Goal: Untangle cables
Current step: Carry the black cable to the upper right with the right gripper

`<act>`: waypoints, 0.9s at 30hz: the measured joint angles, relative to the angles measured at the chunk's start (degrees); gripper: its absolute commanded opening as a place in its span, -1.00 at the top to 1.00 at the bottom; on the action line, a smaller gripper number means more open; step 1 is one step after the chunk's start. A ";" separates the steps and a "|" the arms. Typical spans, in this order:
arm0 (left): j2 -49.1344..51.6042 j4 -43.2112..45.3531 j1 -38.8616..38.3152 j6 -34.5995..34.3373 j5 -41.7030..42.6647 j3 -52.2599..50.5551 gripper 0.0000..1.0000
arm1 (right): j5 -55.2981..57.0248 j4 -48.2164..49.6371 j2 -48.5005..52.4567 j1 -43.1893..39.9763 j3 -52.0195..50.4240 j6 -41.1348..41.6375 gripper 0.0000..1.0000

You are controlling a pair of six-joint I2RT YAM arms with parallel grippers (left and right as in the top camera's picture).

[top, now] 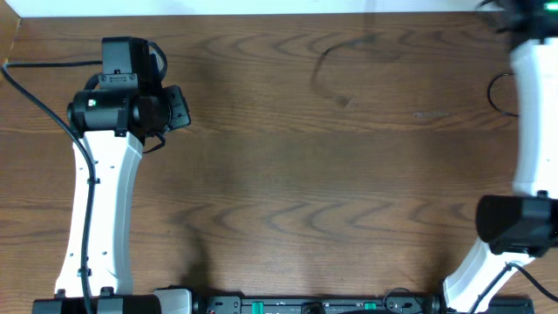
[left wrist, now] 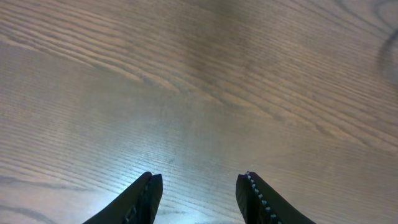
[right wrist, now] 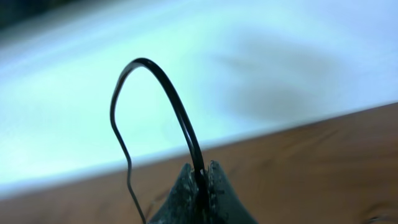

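My right gripper (right wrist: 202,168) is shut on a thin black cable (right wrist: 155,81). The cable arches up out of the jaws and hangs back down on the left as a thinner strand. In the overhead view this gripper (top: 513,10) is blurred at the far right corner, and a black cable loop (top: 495,92) shows beside the right arm. A faint dark curve (top: 336,54) lies on the wood at the back middle. My left gripper (left wrist: 199,177) is open and empty above bare wood, and sits at the left in the overhead view (top: 179,109). No white cable is in view.
The wooden table (top: 288,192) ends at a white strip along its far edge (top: 218,7). A thick black wire (top: 44,96) runs along the left arm. The arm bases stand at the near edge.
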 measured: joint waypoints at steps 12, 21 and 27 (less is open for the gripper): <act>0.02 1.11 0.00 -3.13 0.00 0.00 0.12 | 7.50 1.64 6.34 -12.48 0.50 1.88 0.98; 0.02 1.25 0.00 -4.07 1.84 0.00 0.12 | 7.72 -2.25 19.15 -12.70 0.48 1.88 0.98; 0.02 1.22 0.00 -4.09 2.21 0.00 0.12 | 7.89 -5.27 20.70 -13.00 0.46 2.21 0.60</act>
